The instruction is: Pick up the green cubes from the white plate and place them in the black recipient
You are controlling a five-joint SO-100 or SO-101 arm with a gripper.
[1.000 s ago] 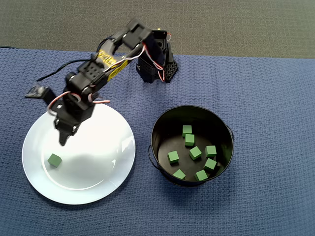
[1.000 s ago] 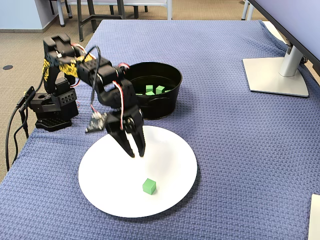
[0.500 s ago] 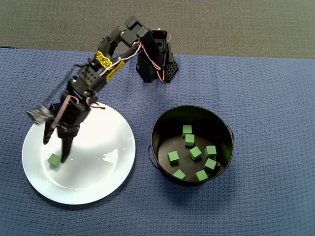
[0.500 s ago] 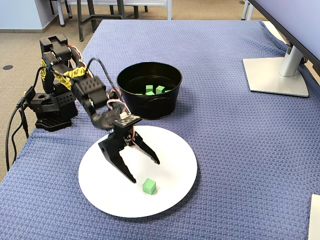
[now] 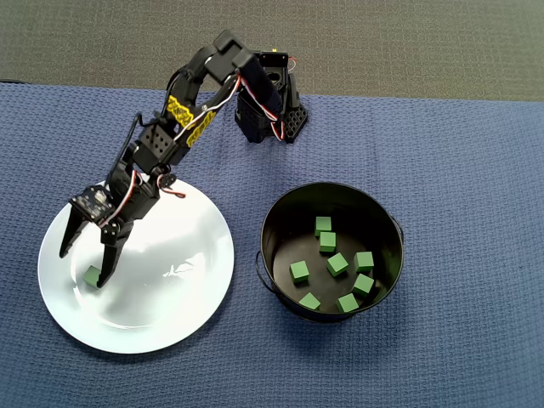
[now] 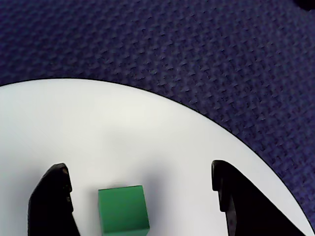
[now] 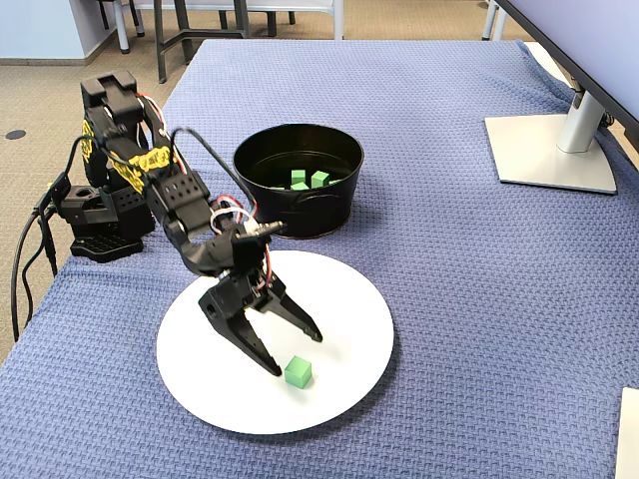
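One green cube (image 5: pixel 92 275) lies on the white plate (image 5: pixel 170 280) near its left edge. My gripper (image 5: pixel 82 265) is open and low over the plate, with its fingers on either side of the cube and not touching it. In the wrist view the cube (image 6: pixel 123 209) sits between the black fingers (image 6: pixel 51 201), nearer the left one, on the plate (image 6: pixel 123 123). The fixed view shows the same: gripper (image 7: pixel 294 352), cube (image 7: pixel 298 372), plate (image 7: pixel 344 299). The black bucket (image 5: pixel 276 223) stands to the right of the plate and holds several green cubes (image 5: pixel 337 264). In the fixed view the bucket (image 7: pixel 300 215) is behind the plate.
The arm's base (image 5: pixel 272 106) stands at the back edge of the blue mat (image 5: pixel 459 170). A monitor stand (image 7: pixel 549 150) is at the far right in the fixed view. A white object (image 7: pixel 629 429) shows at that view's lower right corner.
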